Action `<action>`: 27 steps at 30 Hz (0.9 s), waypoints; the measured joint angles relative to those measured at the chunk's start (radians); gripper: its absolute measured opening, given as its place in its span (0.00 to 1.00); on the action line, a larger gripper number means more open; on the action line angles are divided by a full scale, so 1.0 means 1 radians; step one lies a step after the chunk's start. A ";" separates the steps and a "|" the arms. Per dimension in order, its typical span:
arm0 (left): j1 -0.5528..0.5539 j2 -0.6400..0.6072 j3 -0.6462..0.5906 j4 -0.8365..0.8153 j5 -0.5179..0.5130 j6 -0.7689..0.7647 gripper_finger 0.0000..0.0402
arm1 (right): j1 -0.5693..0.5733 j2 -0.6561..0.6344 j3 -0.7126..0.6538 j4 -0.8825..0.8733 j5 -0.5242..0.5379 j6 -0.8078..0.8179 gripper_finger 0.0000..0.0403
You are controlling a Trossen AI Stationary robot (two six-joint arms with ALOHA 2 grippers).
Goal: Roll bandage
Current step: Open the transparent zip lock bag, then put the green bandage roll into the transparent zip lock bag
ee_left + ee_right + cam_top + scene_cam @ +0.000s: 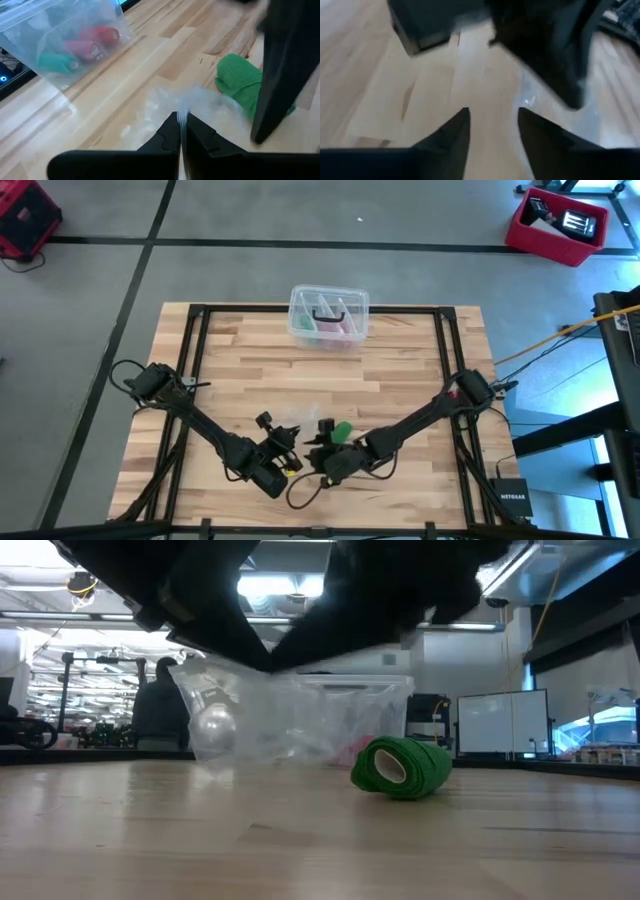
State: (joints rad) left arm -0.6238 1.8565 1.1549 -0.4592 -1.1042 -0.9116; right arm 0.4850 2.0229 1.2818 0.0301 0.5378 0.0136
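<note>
The bright green bandage (402, 766) is a small rolled cylinder lying on its side on the wooden table; it also shows in the left wrist view (239, 85) and in the high view (342, 430). My left gripper (182, 124) is shut on a clear plastic wrapper (250, 720) just left of the roll. My right gripper (492, 117) is open and empty above bare wood, close beside the roll in the high view (322, 438). My left gripper pinches the clear plastic wrapper by a bunched upper edge (183, 111) between its two shut fingers. The wrapper hangs slack below the fingers, and its lower part (225, 762) reaches down to the table beside the green roll.
A clear plastic box (329, 314) with pink and dark items stands at the table's far middle. Both arms meet near the table's front middle. Bare wood lies to the left and right of them.
</note>
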 joint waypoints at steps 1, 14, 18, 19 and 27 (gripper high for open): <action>0.000 0.000 0.000 0.000 0.000 0.001 0.01 | 0.000 -0.021 0.001 -0.018 -0.008 -0.012 0.43; 0.000 0.000 0.000 0.004 0.000 -0.019 0.01 | 0.021 -0.266 0.001 -0.562 -0.069 -0.009 0.67; 0.000 0.000 0.000 0.008 0.000 -0.019 0.01 | 0.017 -0.259 -0.001 -0.639 -0.104 0.006 0.67; 0.000 0.000 0.000 0.008 0.000 -0.020 0.01 | 0.014 -0.247 -0.001 -0.629 -0.105 -0.004 0.67; 0.000 0.000 0.000 0.008 0.000 -0.023 0.01 | 0.003 -0.131 -0.001 -0.542 -0.169 -0.208 0.67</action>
State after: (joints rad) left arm -0.6239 1.8561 1.1545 -0.4514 -1.1039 -0.9348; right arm 0.4885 1.8919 1.2808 -0.5122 0.3690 -0.1943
